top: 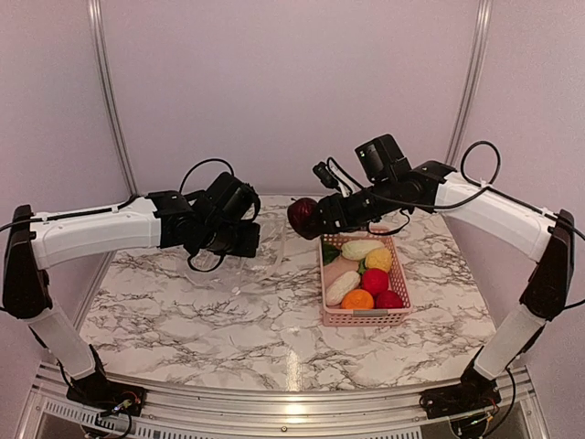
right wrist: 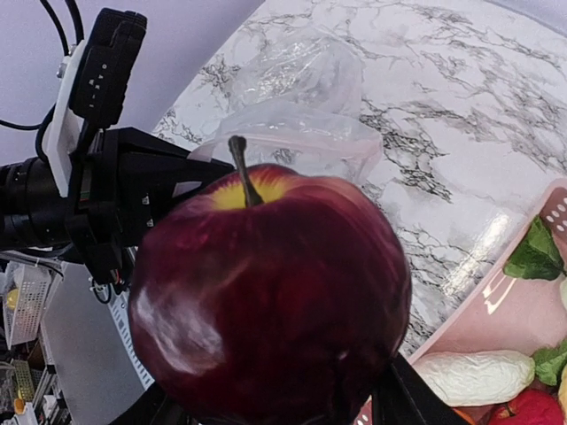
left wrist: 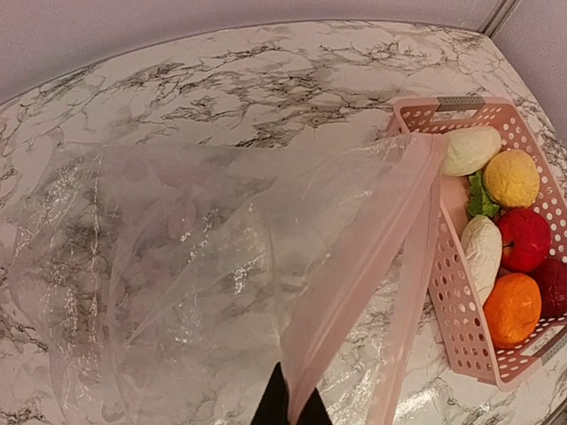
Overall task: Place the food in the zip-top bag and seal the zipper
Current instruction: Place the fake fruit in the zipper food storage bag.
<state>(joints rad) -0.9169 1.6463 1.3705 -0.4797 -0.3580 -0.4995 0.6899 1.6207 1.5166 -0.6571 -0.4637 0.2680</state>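
Pinched tight between the closed fingers of the left pincer [left wrist: 285, 403]: the mouth edge of the zip-top bag [left wrist: 204, 266]. Hangs from that grip above the marble counter [left wrist: 221, 80], clear and crinkled, spread wide across the left wrist view. Along the mouth, the zipper [left wrist: 368, 257], a pink-tinted strip, not pressed together, running up from the fingers to a corner just beside the pink basket [left wrist: 452, 328].

Clamped in the right pincer [top: 306, 218]: a dark red apple [right wrist: 266, 301], yellow around the stem, stem pointing toward the left arm. Held in the air, clear of the counter, between the left pincer and the far end of the basket. Fills the middle of the right wrist view; beyond it, the bag's crumpled plastic and the black end of the left arm [right wrist: 106, 195].

Lying in the basket, right of centre on the counter: a white oblong piece [top: 361, 249], a yellow piece [top: 378, 260], a cream oblong piece [top: 341, 288], a red ball [top: 375, 280], an orange ball [top: 357, 299], a darker red piece [top: 390, 299] and a green leaf [top: 329, 254] at the far left corner. Packed close, touching one another.
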